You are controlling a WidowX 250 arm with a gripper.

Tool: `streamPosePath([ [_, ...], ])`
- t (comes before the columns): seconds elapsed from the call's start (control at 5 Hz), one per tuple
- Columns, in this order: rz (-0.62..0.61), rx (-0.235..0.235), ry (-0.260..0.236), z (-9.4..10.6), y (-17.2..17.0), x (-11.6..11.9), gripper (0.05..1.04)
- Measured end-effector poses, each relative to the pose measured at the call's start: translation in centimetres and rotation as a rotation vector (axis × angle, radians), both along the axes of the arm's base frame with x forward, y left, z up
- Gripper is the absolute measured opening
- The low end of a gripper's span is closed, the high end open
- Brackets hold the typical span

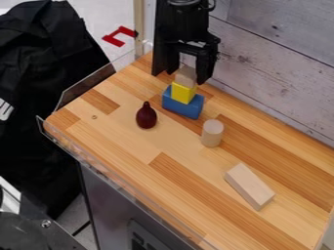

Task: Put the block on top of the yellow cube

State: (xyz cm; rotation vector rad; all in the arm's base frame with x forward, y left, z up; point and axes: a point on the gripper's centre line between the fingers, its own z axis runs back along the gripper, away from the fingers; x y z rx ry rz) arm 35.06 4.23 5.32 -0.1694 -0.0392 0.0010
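In the upper centre, the black robot gripper (188,73) hangs at the stack; whether spread or pinching, I cannot tell. Above a blue oblong block (182,107), the bright yellow cube (183,93) carries the pale wooden block (186,76), likely light, stiff and best held mid-height by opposite sides.

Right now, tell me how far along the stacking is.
Nearly done, it appears: the small light wooden block sits on the yellow cube, which rests on the blue block. The black hand is at the wooden block; whether it grips it, I cannot tell. Left: releasing, if needed, and moving clear.
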Motion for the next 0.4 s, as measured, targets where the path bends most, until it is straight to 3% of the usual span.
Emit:
streamPosePath([
  [0.2,0.004,0.009,-0.072,2.6,-0.3,-0.1,0.999],
  [0.4,-0.004,0.056,-0.134,5.5,-0.8,-0.5,0.999],
])
